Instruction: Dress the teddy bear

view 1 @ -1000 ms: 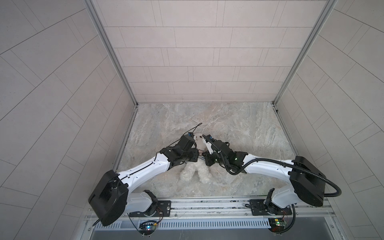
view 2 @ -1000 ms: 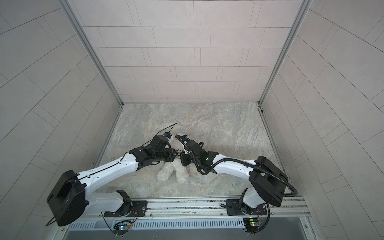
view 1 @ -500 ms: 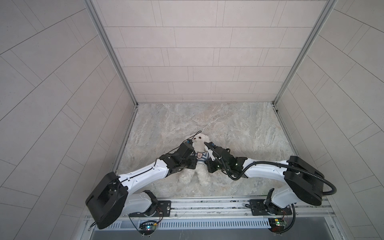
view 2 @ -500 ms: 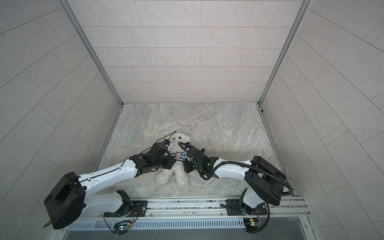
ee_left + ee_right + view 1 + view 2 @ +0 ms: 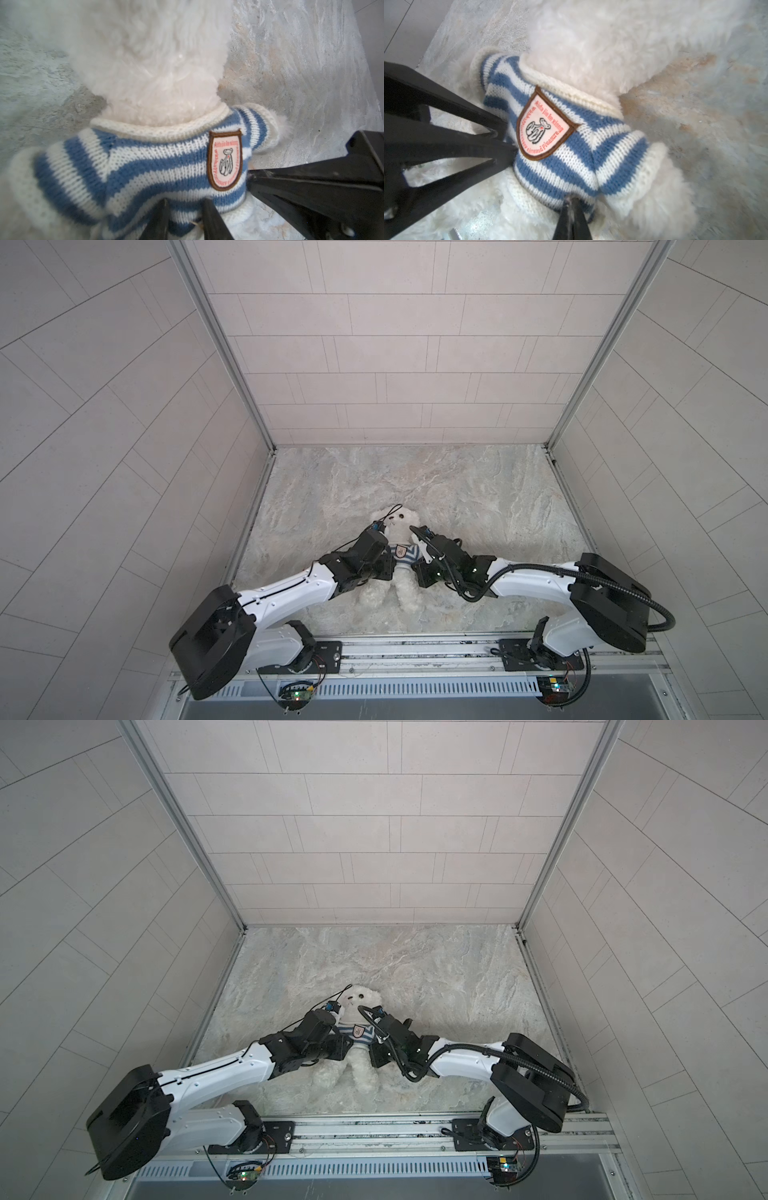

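shirt badge (image 5: 544, 126), "jie ke xiong", "pleasure"

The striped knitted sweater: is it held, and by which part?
The left gripper and right gripper each pinch the lower hem of the blue-and-white striped knitted sweater.

White arms (image 5: 286, 593), black joints (image 5: 212, 639), cables (image 5: 536, 568)

open tabletop (image 5: 436, 489) (image 5: 415, 969) above and right of centre in both top views, free up to the walls (image 5: 374, 364). lower centre blocked by the teddy bear (image 5: 405, 591), flanked by left claw (image 5: 184, 205) and right claw (image 5: 570, 204) clamped on its striped shirt (image 5: 145, 166).
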`<action>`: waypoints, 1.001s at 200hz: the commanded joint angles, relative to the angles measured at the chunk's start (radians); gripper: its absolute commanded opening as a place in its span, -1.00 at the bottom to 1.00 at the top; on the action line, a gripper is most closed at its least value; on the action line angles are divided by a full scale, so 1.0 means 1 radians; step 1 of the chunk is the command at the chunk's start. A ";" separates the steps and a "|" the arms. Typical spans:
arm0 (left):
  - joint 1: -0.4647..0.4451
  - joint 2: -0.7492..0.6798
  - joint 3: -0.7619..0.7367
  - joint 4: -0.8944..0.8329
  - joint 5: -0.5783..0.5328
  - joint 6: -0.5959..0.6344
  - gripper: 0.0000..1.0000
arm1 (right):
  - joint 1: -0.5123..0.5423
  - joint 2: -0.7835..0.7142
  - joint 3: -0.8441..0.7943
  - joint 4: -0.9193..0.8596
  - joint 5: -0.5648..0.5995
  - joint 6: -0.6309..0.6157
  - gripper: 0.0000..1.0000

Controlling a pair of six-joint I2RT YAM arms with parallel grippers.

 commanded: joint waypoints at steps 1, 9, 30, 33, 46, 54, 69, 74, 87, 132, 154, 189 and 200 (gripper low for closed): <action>-0.006 -0.034 -0.027 -0.047 -0.010 -0.014 -0.28 | 0.001 -0.063 0.021 -0.019 0.045 -0.010 -0.97; -0.006 -0.052 -0.026 -0.046 -0.016 -0.011 -0.27 | 0.001 -0.078 0.018 -0.018 0.061 -0.010 -0.92; -0.003 -0.092 -0.013 -0.059 -0.029 -0.007 -0.24 | -0.002 -0.116 0.000 0.001 0.096 -0.029 -0.80; -0.001 -0.096 -0.009 -0.062 -0.029 -0.004 -0.23 | -0.002 -0.122 -0.004 0.008 0.098 -0.038 -0.79; 0.009 -0.111 0.007 -0.077 -0.028 0.005 -0.18 | -0.008 -0.148 -0.015 0.023 0.104 -0.051 -0.72; 0.018 -0.117 0.019 -0.086 -0.022 0.010 -0.15 | -0.011 -0.160 -0.014 0.023 0.105 -0.058 -0.68; 0.045 -0.129 0.035 -0.097 -0.006 0.016 -0.12 | -0.020 -0.172 -0.002 0.002 0.106 -0.071 -0.61; 0.055 -0.132 0.038 -0.098 0.003 0.017 -0.12 | -0.023 -0.174 0.002 -0.003 0.106 -0.073 -0.60; 0.090 -0.143 0.047 -0.100 0.027 0.022 -0.06 | -0.032 -0.181 0.006 -0.005 0.102 -0.077 -0.55; 0.224 -0.164 0.084 -0.140 0.084 0.063 0.36 | -0.087 -0.183 0.029 -0.048 0.074 -0.077 0.13; 0.308 -0.164 0.109 -0.157 0.107 0.088 0.55 | -0.126 -0.184 0.032 -0.064 0.047 -0.074 0.42; 0.402 -0.140 0.112 -0.146 0.152 0.090 0.76 | -0.164 -0.155 0.021 -0.040 0.000 -0.062 0.58; 0.408 -0.132 0.110 -0.143 0.157 0.091 0.81 | -0.164 -0.143 0.014 -0.016 -0.016 -0.055 0.59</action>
